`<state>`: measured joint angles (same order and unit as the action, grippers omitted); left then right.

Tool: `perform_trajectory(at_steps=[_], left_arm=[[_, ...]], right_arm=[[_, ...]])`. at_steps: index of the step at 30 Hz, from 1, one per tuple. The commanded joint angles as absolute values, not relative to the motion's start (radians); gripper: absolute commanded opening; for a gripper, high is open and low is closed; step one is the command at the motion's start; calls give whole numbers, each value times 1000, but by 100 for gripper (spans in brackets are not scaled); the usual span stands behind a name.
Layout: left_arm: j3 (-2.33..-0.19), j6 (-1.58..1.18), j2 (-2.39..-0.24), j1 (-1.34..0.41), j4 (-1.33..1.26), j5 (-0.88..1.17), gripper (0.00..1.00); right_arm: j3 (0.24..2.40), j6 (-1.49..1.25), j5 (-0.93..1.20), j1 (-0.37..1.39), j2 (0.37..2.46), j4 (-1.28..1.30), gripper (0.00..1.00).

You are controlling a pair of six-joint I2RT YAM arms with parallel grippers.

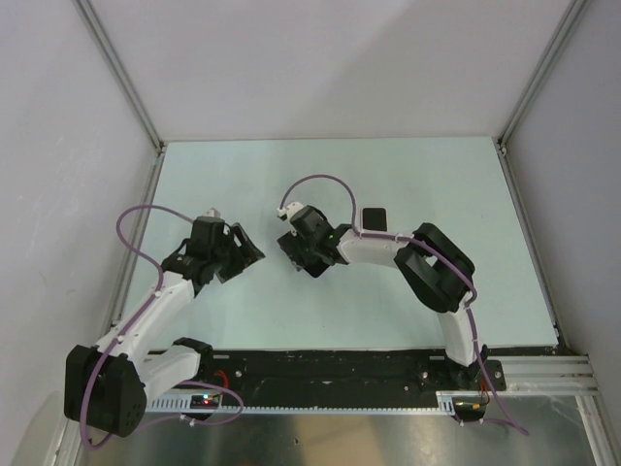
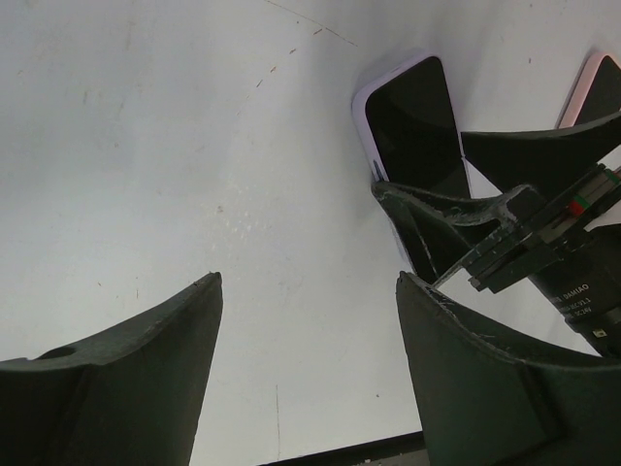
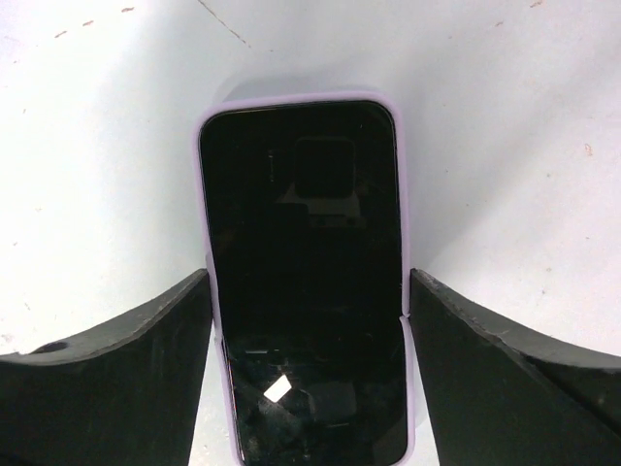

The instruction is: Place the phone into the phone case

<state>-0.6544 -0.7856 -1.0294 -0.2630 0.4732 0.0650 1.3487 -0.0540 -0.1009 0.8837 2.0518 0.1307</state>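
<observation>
Arms: I count two, one on each side, each trailing one purple cable, left (image 1: 123,233) and right (image 1: 320,178).
Left gripper (image 2: 309,291): on my left over the pale table (image 1: 408,175), its tips turned toward the other arm.
Left fingers (image 2: 126,369): two, spread wide, with only bare table between them and nothing in their hold.
Gap between grippers: in the top view the two heads sit near each other but apart.
Right gripper (image 3: 310,282): just right of centre, pointing down at the table and straddling the phone.
Right fingers (image 3: 107,369): two, spread to the phone's width, one at each long side of the case. I cannot tell whether they press on it or only stand beside it.
Phone (image 3: 301,272): one, lying flat with its dark screen up and its lower part between the right fingers.
Lavender case (image 3: 400,194): one. Its rim frames the screen along the top and down both sides I can see, so the phone sits inside it.
Pink-rimmed slab (image 2: 594,87): one, dark-faced, flat on the table beyond the right gripper. I cannot tell whether it is a phone or a case.
</observation>
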Motion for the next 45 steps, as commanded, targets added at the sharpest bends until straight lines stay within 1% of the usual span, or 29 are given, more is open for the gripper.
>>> perform_trajectory(at_steps=[1, 2, 4, 6, 10, 14, 22, 26, 30, 36, 45], left_arm=[[-670, -784, -1030, -255, 449, 80, 77], [-670, -784, -1031, -255, 449, 81, 77], [-673, -785, -1033, -255, 449, 83, 77], [-674, -786, -1033, -255, 449, 84, 77], [-679, -787, -1034, -255, 449, 84, 77], [-679, -790, -1037, -255, 449, 86, 77], [-679, -793, -1037, -255, 449, 92, 77], [-675, -794, -1027, -255, 448, 91, 77], [-670, -797, -1026, -256, 448, 92, 77], [-673, -798, -1024, -255, 447, 96, 77], [-661, -807, -1007, -255, 445, 97, 77]], right_arm=[[1369, -88, -199, 884, 2096, 177, 67], [1370, -106, -218, 883, 2096, 184, 61], [1377, -140, -274, 877, 2097, 200, 54], [1391, -183, -338, 857, 2101, 229, 50], [1450, -302, -439, 791, 2120, 335, 49], [1520, -418, -458, 706, 2141, 423, 48], [1636, -528, -458, 613, 2196, 496, 49], [1638, -566, -461, 610, 2195, 502, 49], [1582, -622, -449, 614, 2151, 485, 49], [1488, -686, -462, 626, 2103, 460, 58], [1424, -669, -459, 666, 2048, 440, 66]])
